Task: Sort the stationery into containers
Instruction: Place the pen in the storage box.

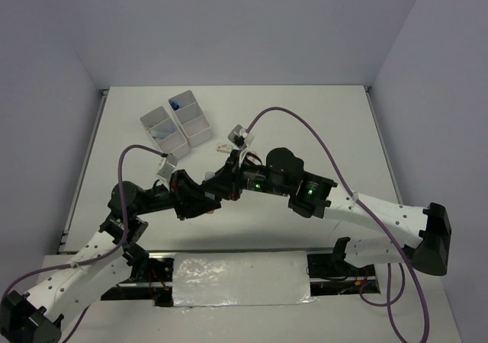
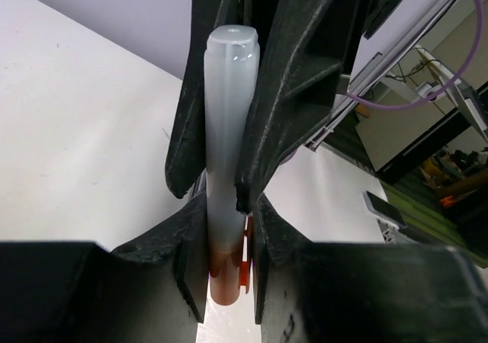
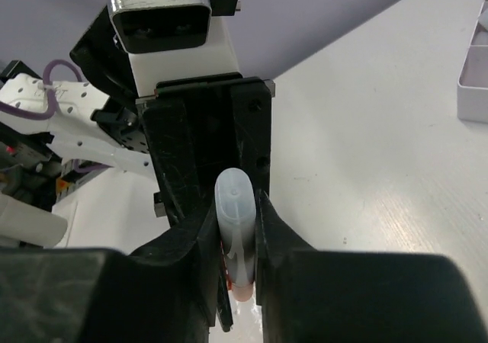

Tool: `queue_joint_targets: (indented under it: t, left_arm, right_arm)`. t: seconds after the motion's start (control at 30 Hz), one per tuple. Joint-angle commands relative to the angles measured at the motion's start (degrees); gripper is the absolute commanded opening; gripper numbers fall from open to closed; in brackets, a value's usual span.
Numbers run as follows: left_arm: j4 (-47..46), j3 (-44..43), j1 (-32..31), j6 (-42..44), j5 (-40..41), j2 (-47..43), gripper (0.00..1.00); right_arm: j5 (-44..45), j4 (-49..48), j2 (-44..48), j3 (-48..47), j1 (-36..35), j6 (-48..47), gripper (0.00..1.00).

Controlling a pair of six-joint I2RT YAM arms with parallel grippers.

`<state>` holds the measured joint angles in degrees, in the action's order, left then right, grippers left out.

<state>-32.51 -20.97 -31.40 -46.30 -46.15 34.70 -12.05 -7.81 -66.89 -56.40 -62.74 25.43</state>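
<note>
White tabletop [image 1: 320, 129], matte; pale lilac wall panels [image 1: 229, 23] along left, far and right edges; one crinkled silvery sheet [image 1: 240, 280] (rectangular, glossy) at the near edge, centred.

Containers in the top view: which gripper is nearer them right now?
Left, narrowly. The left gripper sits just in front of the containers; the right gripper meets it from the right, shut on one highlighter, the left opening around it.

We see a highlighter [image 2: 229, 129] with a frosted milky-white body and an orange-red cap. The left gripper [image 2: 227, 213] and the right gripper [image 3: 238, 206] are both matt black. We also note white containers [image 1: 174, 123] showing blue stationery [image 1: 181, 107], a white table [image 1: 305, 122] and purple cables [image 1: 274, 110].
</note>
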Motion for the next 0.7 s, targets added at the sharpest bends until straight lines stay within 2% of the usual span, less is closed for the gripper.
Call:
queue_joint_targets:
  t: [0.0, 0.03, 0.07, 0.1, 0.13, 0.17, 0.2, 0.23, 0.27, 0.3, 0.33, 0.37, 0.43, 0.5, 0.57, 0.6, 0.67]
  left_arm:
    - [1.46, -1.70, -0.42, 2.53, 1.49, 0.01, 0.19]
    - [4.27, -2.40, -0.42, 4.45, 4.90, 0.19, 0.54]
    - [8.04, -3.28, -0.42, 5.51, 7.89, 0.37, 0.80]
    - [17.74, -6.07, -0.42, 7.87, 11.40, 0.98, 0.99]
    - [23.75, -8.19, -0.42, 9.03, 15.70, 1.59, 0.99]
    - [30.34, -13.25, -0.42, 9.73, 27.31, 3.34, 0.99]
    - [37.54, -15.74, -0.42, 9.74, 34.39, 4.32, 0.99]
    - [51.36, -18.55, -0.42, 7.57, 42.47, 5.46, 0.99]
    - [58.46, -23.80, -0.33, 5.37, 59.86, 7.90, 0.99]
    - [64.44, -25.77, -0.33, 0.56, 67.61, 9.06, 0.99]
    - [73.81, -27.61, -0.24, -1.75, 73.86, 10.12, 0.99]
    - [77.56, -30.68, -0.07, -3.95, 82.54, 11.95, 0.99]
    - [83.63, -33.24, 0.11, -6.08, 86.83, 13.20, 0.99]
    - [85.33, -36.32, 0.37, -4.77, 90.34, 14.87, 0.99]
    - [88.40, -39.31, 0.46, -4.15, 91.93, 16.36, 0.99]
    - [88.76, -40.02, 0.46, -2.06, 92.20, 16.54, 0.99]
    - [88.59, -41.51, 0.55, 3.20, 91.42, 16.02, 0.99]
  right_arm:
    - [-0.08, -3.96, -0.17, -2.05, 0.07, -1.35, 0.00]
    - [0.71, -3.53, -0.17, -2.22, 0.07, -2.31, 0.00]
    - [1.85, -3.00, -0.34, -2.57, 0.07, -2.92, 0.00]
    - [6.64, -2.04, -0.52, -3.44, 0.51, -3.63, 0.00]
    - [10.43, -1.86, -0.61, -3.80, 0.95, -3.72, 0.00]
    - [15.34, -1.85, -0.95, -4.15, 1.39, -3.37, 0.00]
    - [20.61, -2.12, -1.31, -4.59, 1.83, -2.85, 0.00]
    - [32.33, -3.95, -2.62, -4.68, 2.44, -1.02, 0.00]
    - [36.97, -5.70, -3.50, -4.86, 3.49, -0.39, 0.00]
    - [43.02, -7.46, -4.81, -5.47, 4.02, -0.47, 0.00]
    - [44.82, -9.74, -8.13, -6.43, 5.51, -0.03, 0.00]
    - [46.14, -11.16, -10.08, -9.05, 6.05, -0.03, 0.00]
    - [48.53, -12.40, -17.81, -13.10, 7.27, 0.32, 0.00]
    - [49.32, -11.79, -23.52, -20.83, 8.33, 0.58, 0.00]
    - [46.34, -13.10, -31.61, -28.01, 9.12, 0.06, 0.00]
    - [45.46, -14.58, -37.11, -30.50, 9.04, -0.73, 0.00]
    - [43.27, -16.26, -42.42, -37.51, 9.04, -2.22, 0.00]
